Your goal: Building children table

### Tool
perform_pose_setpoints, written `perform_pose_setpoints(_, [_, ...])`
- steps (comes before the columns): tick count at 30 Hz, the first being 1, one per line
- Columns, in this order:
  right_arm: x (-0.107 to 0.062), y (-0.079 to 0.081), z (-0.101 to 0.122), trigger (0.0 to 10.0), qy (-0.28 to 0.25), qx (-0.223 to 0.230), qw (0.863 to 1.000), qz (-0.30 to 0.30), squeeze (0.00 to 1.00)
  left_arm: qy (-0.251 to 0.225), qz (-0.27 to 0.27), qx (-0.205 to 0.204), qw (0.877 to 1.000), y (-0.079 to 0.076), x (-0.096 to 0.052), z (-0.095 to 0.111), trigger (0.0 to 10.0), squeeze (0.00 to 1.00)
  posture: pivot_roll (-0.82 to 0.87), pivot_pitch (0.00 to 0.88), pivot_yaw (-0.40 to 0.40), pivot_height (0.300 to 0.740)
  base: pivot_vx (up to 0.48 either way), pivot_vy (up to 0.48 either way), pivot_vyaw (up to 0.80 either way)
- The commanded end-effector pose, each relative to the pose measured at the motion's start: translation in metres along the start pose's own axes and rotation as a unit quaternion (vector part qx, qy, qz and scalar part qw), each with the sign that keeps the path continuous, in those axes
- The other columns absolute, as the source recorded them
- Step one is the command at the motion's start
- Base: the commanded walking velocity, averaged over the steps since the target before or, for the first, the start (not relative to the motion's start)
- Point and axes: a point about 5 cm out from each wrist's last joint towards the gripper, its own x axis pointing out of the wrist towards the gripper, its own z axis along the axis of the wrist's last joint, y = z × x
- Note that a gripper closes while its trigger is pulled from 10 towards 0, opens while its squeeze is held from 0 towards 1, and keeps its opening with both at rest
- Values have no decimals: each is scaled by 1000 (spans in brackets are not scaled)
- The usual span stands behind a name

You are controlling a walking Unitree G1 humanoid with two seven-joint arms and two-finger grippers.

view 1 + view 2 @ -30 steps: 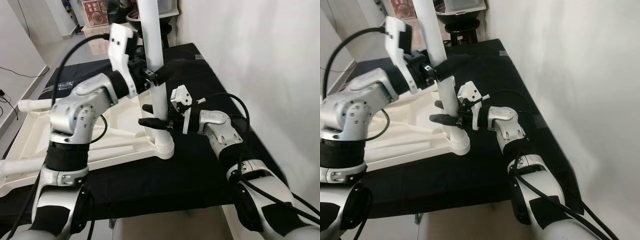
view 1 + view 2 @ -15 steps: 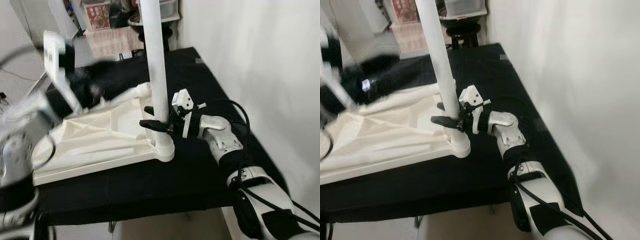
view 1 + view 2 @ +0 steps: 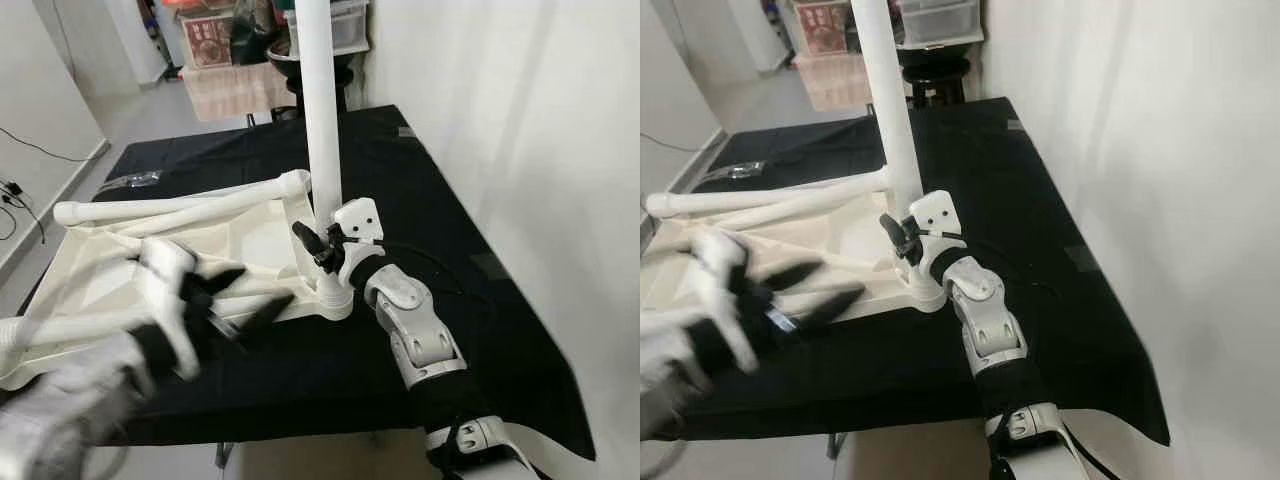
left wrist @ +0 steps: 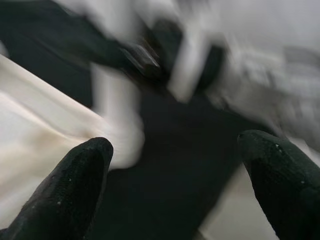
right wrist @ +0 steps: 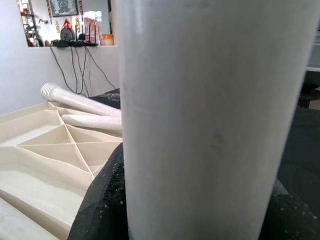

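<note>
Silver arms [image 3: 415, 325]; black claw fingers [image 4: 75, 185]

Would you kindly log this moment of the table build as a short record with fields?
surface: black cloth
tabletop: white, underside up, ribs showing
upright leg: stands in the tabletop's near corner socket
loose legs: two lying across the tabletop's far edge
right gripper: jaws shut on the upright leg, low, just above the socket
left gripper: jaws open, blurred, over the tabletop's near edge, holding nothing
</note>
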Motion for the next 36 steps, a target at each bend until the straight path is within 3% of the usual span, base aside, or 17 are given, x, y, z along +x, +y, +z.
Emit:
perform_pose_setpoints(1, [-11, -3, -40, 0, 87, 7, 996, -5, 0, 10, 10, 11, 1000, 0, 2, -7, 10000, 0, -27, 126, 69, 740, 0, 0, 0])
perform_pose_setpoints(2, [-12, -3, -39, 10000, 89, 7, 996, -8, 0, 15, 15, 13, 1000, 0, 3, -11, 10000, 0, -29, 125, 69, 740, 0, 0, 0])
perform_pose_setpoints(5, [-10, -7, -35, 10000, 82, 9, 997, -1, 0, 13, 17, 13, 1000, -2, 6, -16, 10000, 0, -28, 122, 71, 740, 0, 0, 0])
perform_pose_setpoints(6, [-9, -6, -28, 10000, 68, 15, 997, 19, 835, 15, 22, 18, 999, -3, 8, -20, 10000, 0, -30, 117, 74, 740, 0, 0, 0])
perform_pose_setpoints(9, [-8, -5, -24, 10000, 57, 20, 998, 34, 835, 16, 24, 21, 999, -3, 9, -22, 10000, 0, -30, 117, 74, 740, 0, 0, 0])
perform_pose_setpoints(10, [-7, -4, -17, 10000, 36, 34, 996, 77, 1000, 15, 30, 27, 999, -3, 11, -24, 10000, 0, -27, 113, 74, 740, 0, 0, 0])
perform_pose_setpoints(11, [-7, -4, -9, 10000, 15, 40, 990, 138, 1000, 16, 35, 40, 998, -5, 15, -27, 10000, 0, -22, 107, 73, 740, 0, 0, 0])
perform_pose_setpoints(12, [-7, -4, -9, 10000, 15, 40, 990, 138, 1000, 16, 35, 40, 998, -5, 15, -27, 10000, 0, -22, 107, 73, 740, 0, 0, 0])
perform_pose_setpoints(13, [-8, -6, -2, 10000, 0, 38, 981, 192, 1000, 17, 37, 52, 998, -7, 17, -30, 10000, 0, -22, 107, 73, 740, 0, 0, 0])
perform_pose_setpoints(14, [-8, -9, 3, 10000, -11, 29, 973, 229, 298, 17, 37, 60, 997, -8, 19, -33, 10000, 0, -22, 107, 73, 740, 0, 0, 0])
perform_pose_setpoints(15, [-8, -9, 3, 10000, -11, 29, 973, 229, 298, 17, 37, 60, 997, -8, 19, -33, 10000, 0, -22, 107, 73, 740, 0, 0, 0])
perform_pose_setpoints(16, [-8, -13, 5, 10000, -11, 18, 965, 261, 0, 9, 45, 71, 996, -9, 20, -34, 10000, 0, -18, 103, 71, 740, 0, 0, 0])
perform_pose_setpoints(19, [-7, -20, 5, 10000, 5, -11, 943, 333, 0, -9, 68, 91, 994, -12, 22, -39, 10000, 0, 0, 96, 62, 740, 0, 0, 0])
perform_pose_setpoints(28, [2, -28, 5, 10000, 55, -40, 926, 370, 0, -34, 98, 98, 990, -15, 16, -46, 10000, 0, 16, 88, 60, 740, 0, 0, 0])
perform_pose_setpoints(29, [4, -30, 8, 9333, 52, -35, 926, 372, 0, -34, 103, 103, 989, -14, 14, -47, 10000, 0, 16, 88, 60, 740, 0, 0, 0])
perform_pose_setpoints(30, [6, -31, 11, 0, 49, -29, 927, 370, 0, -26, 110, 112, 987, -13, 11, -50, 10000, 0, 21, 85, 62, 740, 0, 0, 0])
perform_pose_setpoints(36, [0, -45, 7, 0, 49, -9, 931, 363, 0, -14, 163, 123, 979, -12, 1, -63, 10000, 0, 36, 72, 66, 740, 0, 0, 0])
